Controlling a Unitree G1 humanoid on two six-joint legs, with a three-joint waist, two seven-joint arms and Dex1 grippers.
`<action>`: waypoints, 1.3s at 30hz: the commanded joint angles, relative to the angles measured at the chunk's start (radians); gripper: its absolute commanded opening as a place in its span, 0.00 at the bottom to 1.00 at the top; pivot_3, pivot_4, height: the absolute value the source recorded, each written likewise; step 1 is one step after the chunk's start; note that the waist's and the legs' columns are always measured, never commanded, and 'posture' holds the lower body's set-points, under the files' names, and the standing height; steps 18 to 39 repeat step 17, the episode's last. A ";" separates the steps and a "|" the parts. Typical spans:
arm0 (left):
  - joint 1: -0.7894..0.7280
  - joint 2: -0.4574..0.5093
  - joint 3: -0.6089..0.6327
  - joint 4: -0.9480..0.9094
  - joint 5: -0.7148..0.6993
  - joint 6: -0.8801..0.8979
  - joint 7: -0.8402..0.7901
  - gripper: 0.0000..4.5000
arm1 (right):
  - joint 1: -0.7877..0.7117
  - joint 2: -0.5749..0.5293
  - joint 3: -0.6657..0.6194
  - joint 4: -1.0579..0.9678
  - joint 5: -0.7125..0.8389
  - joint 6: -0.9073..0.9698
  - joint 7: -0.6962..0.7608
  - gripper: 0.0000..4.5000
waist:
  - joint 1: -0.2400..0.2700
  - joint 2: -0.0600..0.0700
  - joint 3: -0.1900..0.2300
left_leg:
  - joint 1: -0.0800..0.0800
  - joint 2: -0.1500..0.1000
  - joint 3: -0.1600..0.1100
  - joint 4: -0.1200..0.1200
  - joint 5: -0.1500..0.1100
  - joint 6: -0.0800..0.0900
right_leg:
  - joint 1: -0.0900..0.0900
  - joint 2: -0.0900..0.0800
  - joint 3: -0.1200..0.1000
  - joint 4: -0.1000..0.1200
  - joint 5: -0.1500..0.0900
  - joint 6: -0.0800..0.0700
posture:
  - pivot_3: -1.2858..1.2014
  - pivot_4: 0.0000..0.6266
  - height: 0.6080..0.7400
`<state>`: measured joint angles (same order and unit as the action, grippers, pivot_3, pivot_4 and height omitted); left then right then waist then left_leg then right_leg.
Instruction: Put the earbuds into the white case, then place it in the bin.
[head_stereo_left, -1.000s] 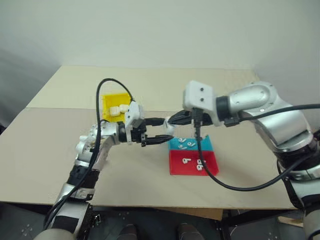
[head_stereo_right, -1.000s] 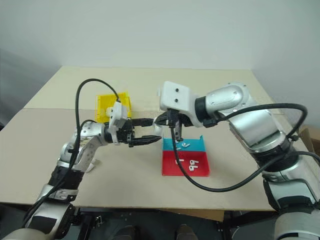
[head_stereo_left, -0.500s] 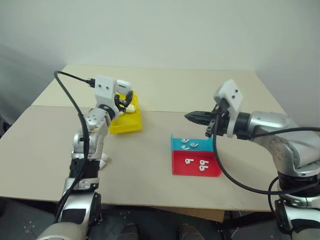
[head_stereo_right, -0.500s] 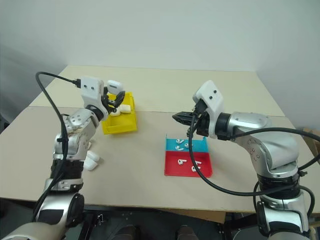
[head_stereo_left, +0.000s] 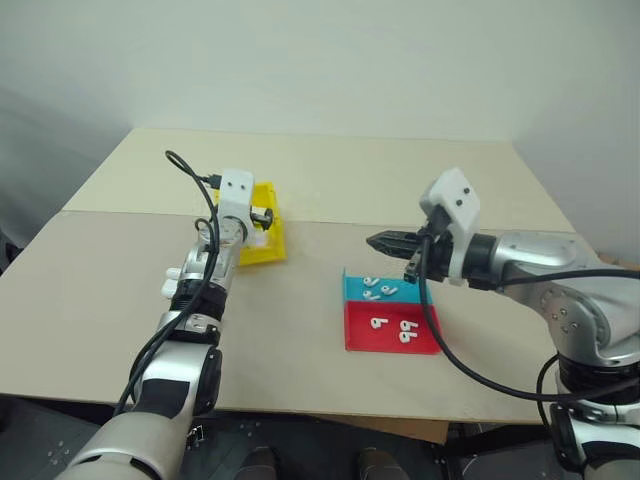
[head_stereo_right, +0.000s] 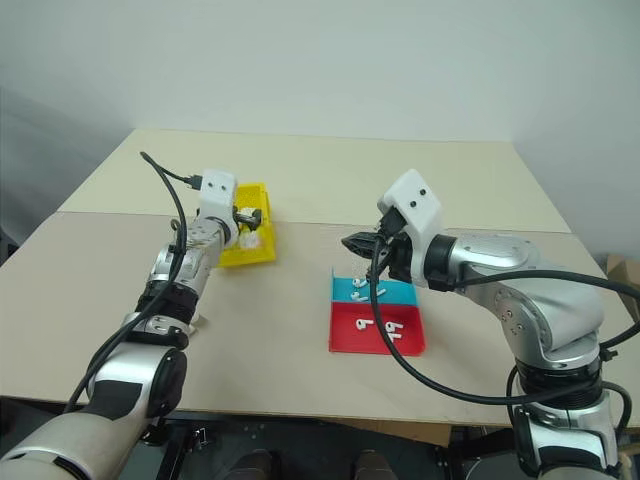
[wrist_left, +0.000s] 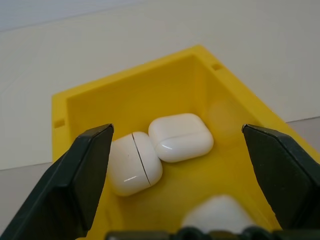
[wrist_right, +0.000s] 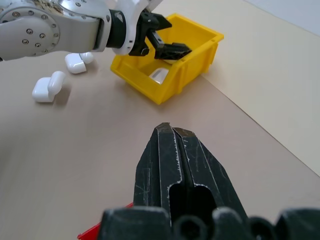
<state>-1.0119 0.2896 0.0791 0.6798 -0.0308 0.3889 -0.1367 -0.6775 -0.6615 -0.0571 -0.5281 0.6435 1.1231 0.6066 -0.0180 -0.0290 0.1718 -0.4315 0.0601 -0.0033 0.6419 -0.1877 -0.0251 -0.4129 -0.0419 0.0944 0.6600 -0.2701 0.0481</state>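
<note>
text: none readable | labels: none | brands: none | numbers: none | signs: none | checked: head views and both wrist views

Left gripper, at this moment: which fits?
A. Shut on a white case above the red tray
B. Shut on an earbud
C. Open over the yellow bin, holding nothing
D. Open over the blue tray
C: the left gripper has its fingers spread wide over the yellow bin, with white cases lying loose inside.
</note>
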 joint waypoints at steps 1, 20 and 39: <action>0.042 0.062 0.061 -0.215 -0.102 -0.040 -0.145 0.99 | 0.039 -0.025 -0.081 -0.057 0.032 -0.034 0.009 0.00 | -0.001 0.000 0.000 | 0.000 0.000 0.000 0.000 0.000 0.000 | 0.000 0.000 0.000 0.000 0.000 0.000 | 0.52 0.24 1.00; 0.743 0.634 0.225 -0.988 -0.696 0.069 -1.130 0.99 | 0.648 -0.242 -0.367 -0.106 -0.013 -0.497 0.405 0.00 | -0.004 0.000 0.000 | 0.012 0.002 0.003 -0.001 0.001 -0.001 | 0.011 -0.001 0.000 -0.003 -0.004 0.006 | 0.52 0.24 1.00; 0.743 0.634 0.225 -0.988 -0.696 0.069 -1.130 0.99 | 0.648 -0.242 -0.367 -0.106 -0.013 -0.497 0.405 0.00 | -0.004 0.000 0.000 | 0.012 0.002 0.003 -0.001 0.001 -0.001 | 0.011 -0.001 0.000 -0.003 -0.004 0.006 | 0.52 0.24 1.00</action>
